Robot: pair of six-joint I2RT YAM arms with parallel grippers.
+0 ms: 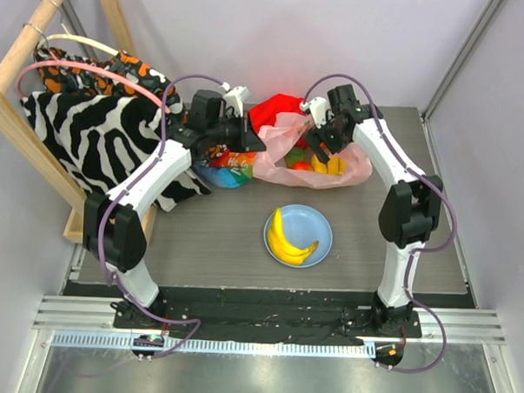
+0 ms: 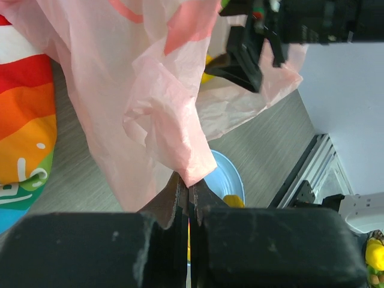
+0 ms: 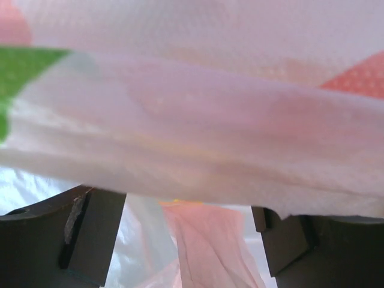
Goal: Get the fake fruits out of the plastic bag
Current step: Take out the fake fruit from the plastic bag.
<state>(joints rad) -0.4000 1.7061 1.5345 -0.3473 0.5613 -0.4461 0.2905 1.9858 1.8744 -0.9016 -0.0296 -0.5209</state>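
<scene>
The pink plastic bag [image 1: 309,160] lies at the back middle of the table. My left gripper [image 1: 256,144] is shut on a fold of the bag's left edge [image 2: 180,132] and holds it up. My right gripper [image 1: 320,142] is open at the bag's mouth, and bag film [image 3: 198,150] lies across its spread fingers [image 3: 90,234]. Inside the bag show a yellow fruit [image 1: 329,165], an orange-red fruit [image 1: 302,166] and a bit of green [image 1: 295,153]. A yellow banana bunch [image 1: 289,240] lies on the light-blue plate [image 1: 320,225].
A red cloth [image 1: 279,106] lies behind the bag and a rainbow-striped cloth [image 1: 224,170] left of it, under my left arm. A zebra-print cloth [image 1: 91,132] hangs on a wooden rack [image 1: 25,56] at the far left.
</scene>
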